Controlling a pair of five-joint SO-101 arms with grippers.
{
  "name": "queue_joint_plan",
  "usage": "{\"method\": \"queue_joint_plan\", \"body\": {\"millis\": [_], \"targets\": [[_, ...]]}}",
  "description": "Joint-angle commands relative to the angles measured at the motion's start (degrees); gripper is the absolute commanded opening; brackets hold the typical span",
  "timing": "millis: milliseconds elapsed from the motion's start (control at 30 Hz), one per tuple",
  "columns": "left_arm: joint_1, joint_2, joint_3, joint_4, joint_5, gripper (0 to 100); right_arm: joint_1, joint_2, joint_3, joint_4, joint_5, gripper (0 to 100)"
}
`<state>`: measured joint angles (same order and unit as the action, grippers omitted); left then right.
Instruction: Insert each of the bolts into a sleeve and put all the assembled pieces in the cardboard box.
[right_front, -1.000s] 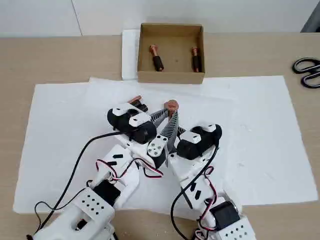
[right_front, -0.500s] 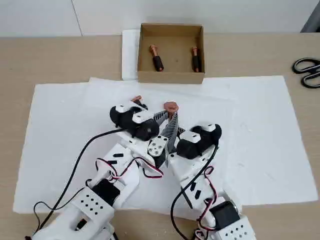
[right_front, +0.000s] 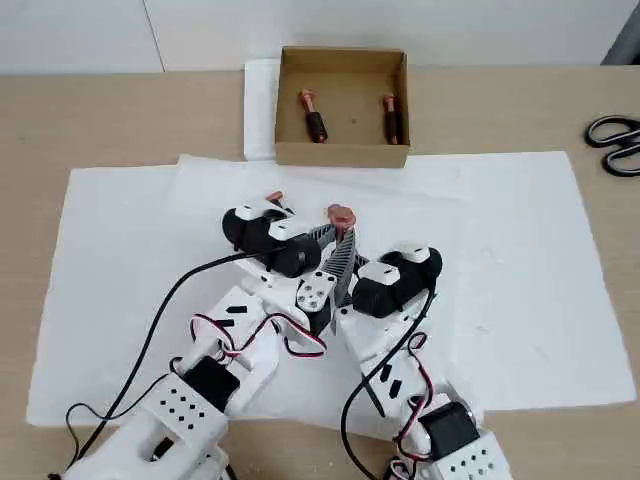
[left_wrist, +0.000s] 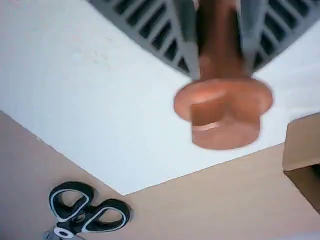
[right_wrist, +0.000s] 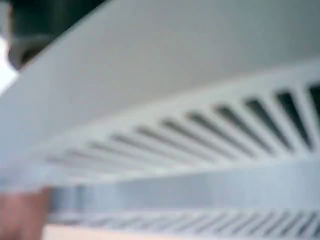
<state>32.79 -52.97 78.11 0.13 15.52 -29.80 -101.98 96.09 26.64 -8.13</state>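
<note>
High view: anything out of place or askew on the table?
Nothing spilled or damaged. The one stray thing is the pair of black-handled scissors at the right edge of the light wooden table, off the white paper sheet. It has no part in the bolt task.

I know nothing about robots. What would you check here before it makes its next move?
1. The bolt is clamped in the left end effector: ok.
2. The right end effector holds a sleeve: cannot tell.
3. The bolt is lined up with that sleeve: cannot tell.
4. The cardboard box has room beside its two assembled pieces: ok.
5. The scissors lie well away from both arms: ok.
</note>
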Motion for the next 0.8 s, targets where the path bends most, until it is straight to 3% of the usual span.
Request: {"method": "queue_joint_plan", "body": {"millis": [0,333,533,767], "targets": [[-0.53,0.0,0.4,2.2,0.09,1,0.13,-0.84,0.44,-0.22,-0.18,0.3],[-0.7,0.0,0.4,2.29,-0.09,1,0.13,-0.84,0.44,-0.22,-0.18,0.3],[-0.62,0.0,0.48,2.29,0.09,13,0.13,-0.84,0.44,-0.22,-0.18,0.3],[-0.44,0.0,0.31,2.29,0.09,13,0.13,-0.84,0.44,-0.22,-0.18,0.3]]}}
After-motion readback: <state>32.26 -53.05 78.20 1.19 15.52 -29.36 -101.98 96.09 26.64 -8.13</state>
